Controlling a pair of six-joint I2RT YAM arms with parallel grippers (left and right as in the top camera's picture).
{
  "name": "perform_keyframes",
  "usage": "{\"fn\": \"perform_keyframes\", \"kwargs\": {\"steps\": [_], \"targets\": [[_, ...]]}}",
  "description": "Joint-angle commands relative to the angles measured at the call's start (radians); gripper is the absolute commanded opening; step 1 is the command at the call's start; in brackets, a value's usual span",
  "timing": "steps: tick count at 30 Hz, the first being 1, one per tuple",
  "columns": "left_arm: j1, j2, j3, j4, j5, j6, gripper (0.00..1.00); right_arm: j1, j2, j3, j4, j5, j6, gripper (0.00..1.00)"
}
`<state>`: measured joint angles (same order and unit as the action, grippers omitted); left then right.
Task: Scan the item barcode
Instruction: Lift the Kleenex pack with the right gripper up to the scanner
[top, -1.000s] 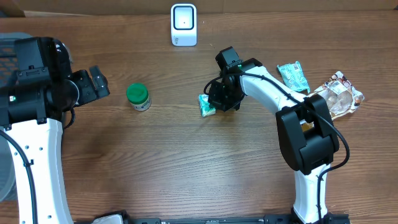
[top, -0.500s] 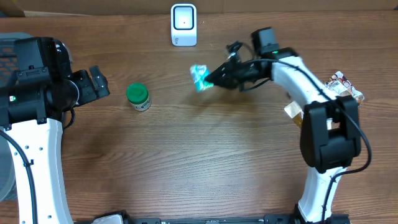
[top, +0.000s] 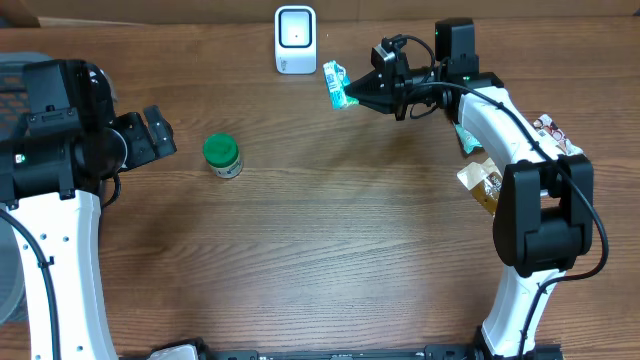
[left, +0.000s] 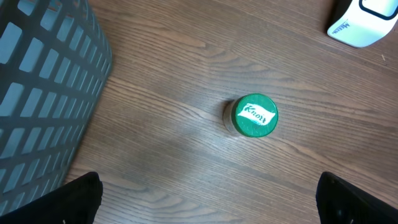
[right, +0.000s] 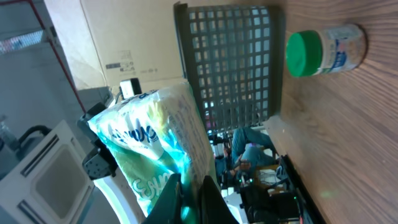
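Hanging just beside the scanner (top: 296, 40), teal packet (top: 338, 84); green-lidded jar (top: 222, 155) well apart

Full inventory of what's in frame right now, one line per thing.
scanner: 1, white, back edge of the table, centre
jar: 1, green lid, standing on the table left of centre
snack packet: 1, teal and white, held in the air just right of the scanner
basket: 1, grey mesh, far left
loose packets: at least 2, one clear with red, one tan, right side, partly hidden by the arm
table: 1, brown wood
left gripper: 1, black, open and empty, left of the jar
right gripper: 1, black, shut on the snack packet
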<state>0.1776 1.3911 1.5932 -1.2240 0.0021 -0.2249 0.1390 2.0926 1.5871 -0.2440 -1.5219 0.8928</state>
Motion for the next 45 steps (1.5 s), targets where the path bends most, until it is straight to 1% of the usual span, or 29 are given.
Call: {"fn": "perform_keyframes", "kwargs": {"steps": [1,8,12,16,18,20,23,25,27,30,34,36,38,40,43,45], "targets": [[0.005,-0.018,0.006,0.001,-0.013,0.023,0.99,-0.002,-0.056,0.019,0.053,-0.045,0.111,0.04],[0.005,-0.018,0.006,0.001,-0.013,0.023,1.00,-0.002,-0.056,0.018,0.063,-0.004,0.085,0.04],[0.005,-0.018,0.006,0.001,-0.013,0.023,0.99,0.011,-0.056,0.018,0.021,0.083,0.006,0.04],[0.005,-0.018,0.006,0.001,-0.013,0.023,1.00,0.035,-0.055,0.018,-0.182,0.276,-0.137,0.04],[0.005,-0.018,0.006,0.001,-0.013,0.023,1.00,0.051,-0.055,0.018,-0.295,0.403,-0.221,0.04],[0.005,-0.018,0.006,0.001,-0.013,0.023,0.99,0.072,-0.055,0.018,-0.426,0.590,-0.298,0.04],[0.005,-0.018,0.006,0.001,-0.013,0.023,1.00,0.087,-0.055,0.020,-0.504,0.729,-0.322,0.04],[0.005,-0.018,0.006,0.001,-0.013,0.023,1.00,0.088,-0.055,0.037,-0.523,0.761,-0.322,0.04],[0.005,-0.018,0.006,0.001,-0.013,0.023,1.00,0.088,-0.055,0.081,-0.553,0.794,-0.323,0.04],[0.005,-0.018,0.006,0.001,-0.013,0.023,1.00,0.091,-0.055,0.220,-0.659,0.928,-0.350,0.04],[0.005,-0.018,0.006,0.001,-0.013,0.023,0.99,0.123,-0.055,0.465,-0.822,1.216,-0.368,0.04],[0.005,-0.018,0.006,0.001,-0.013,0.023,1.00,0.161,-0.055,0.601,-0.872,1.408,-0.379,0.04],[0.005,-0.018,0.006,0.001,-0.012,0.023,1.00,0.201,-0.055,0.682,-0.866,1.548,-0.401,0.04],[0.005,-0.018,0.006,0.001,-0.013,0.023,0.99,0.241,-0.054,0.720,-0.833,1.673,-0.423,0.04],[0.005,-0.018,0.006,0.001,-0.013,0.023,1.00,0.310,-0.047,0.724,-0.719,1.875,-0.499,0.04],[0.005,-0.018,0.006,0.001,-0.013,0.023,1.00,0.354,-0.023,0.724,-0.624,1.995,-0.591,0.04]]}}
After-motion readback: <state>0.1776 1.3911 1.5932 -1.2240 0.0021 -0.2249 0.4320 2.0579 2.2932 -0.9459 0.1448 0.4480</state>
